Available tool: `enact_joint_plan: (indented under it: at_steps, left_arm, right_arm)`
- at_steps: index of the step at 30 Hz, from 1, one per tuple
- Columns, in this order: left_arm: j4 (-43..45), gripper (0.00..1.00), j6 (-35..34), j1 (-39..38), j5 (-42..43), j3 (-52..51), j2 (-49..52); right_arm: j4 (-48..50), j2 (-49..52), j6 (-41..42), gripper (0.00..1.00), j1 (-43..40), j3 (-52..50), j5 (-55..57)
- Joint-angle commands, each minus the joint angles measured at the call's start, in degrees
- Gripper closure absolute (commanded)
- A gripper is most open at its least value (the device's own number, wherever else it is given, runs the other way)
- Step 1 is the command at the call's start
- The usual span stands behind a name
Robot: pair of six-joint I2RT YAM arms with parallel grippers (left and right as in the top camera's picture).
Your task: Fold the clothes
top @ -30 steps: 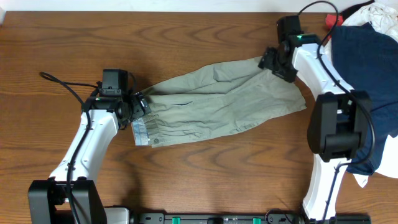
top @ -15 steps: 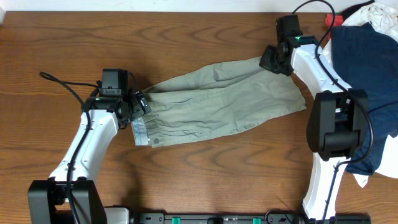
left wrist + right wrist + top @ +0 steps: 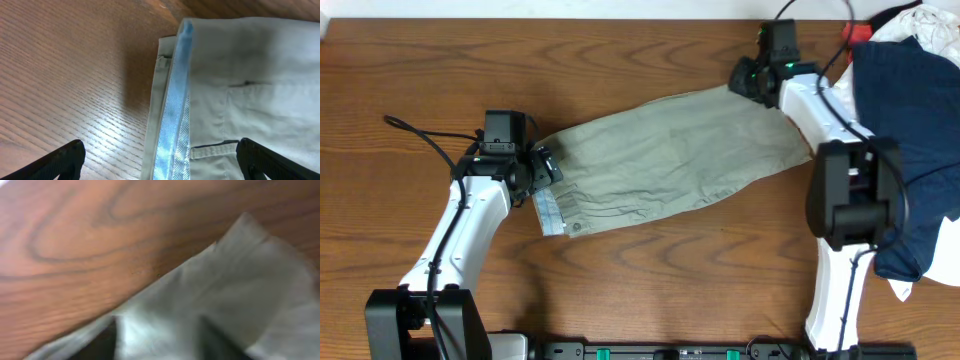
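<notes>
Your left arm (image 3: pixel 470 228) and right arm (image 3: pixel 825 100) are built alike: smooth white link shells joined by chunky black joint housings, the bulkiest of them a rounded black block (image 3: pixel 848 195) partway along the right one. The left end effector (image 3: pixel 542 168) and right end effector (image 3: pixel 742 78) are black, each backed by a boxy black wrist unit, and the left one's fingers (image 3: pixel 67 159) look matte black with blunt, angled tips. A thin black cable (image 3: pixel 420 138) loops loose off the left wrist, another (image 3: pixel 798 12) off the right.

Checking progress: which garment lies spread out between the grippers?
The olive trousers, stretched flat; the navy garment and white garment sit heaped at the right.
</notes>
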Motion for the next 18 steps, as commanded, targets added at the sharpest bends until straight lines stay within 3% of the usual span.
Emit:
enact_joint_plan:
  at_steps: [1,3,7,12,18]
  left_arm:
    - [-0.11,0.02,-0.46,-0.13,-0.90,0.72,0.37]
    - [0.07,0.02,-0.46,-0.13,-0.92,0.72,0.39]
    - [0.72,0.02,-0.46,-0.13,-0.90,0.72,0.39]
    - [0.85,0.02,0.85,-0.13,-0.63,-0.04,0.70]
    - [2.54,0.02,10.49,-0.02,8.39,-0.35,5.38]
  right_arm:
    - [0.90,2.38,-0.76,0.20,1.14,0.15,-0.04]
    - [1.16,1.22,-1.90,0.09,0.90,0.15,-0.66]
    - [-0.02,-3.52,-6.73,0.01,0.52,0.15,-0.68]
    - [-4.61,-10.21,-15.37,0.01,0.52,0.15,-0.94]
    - [-11.65,-12.92,-21.40,0.01,0.42,0.13,-0.94]
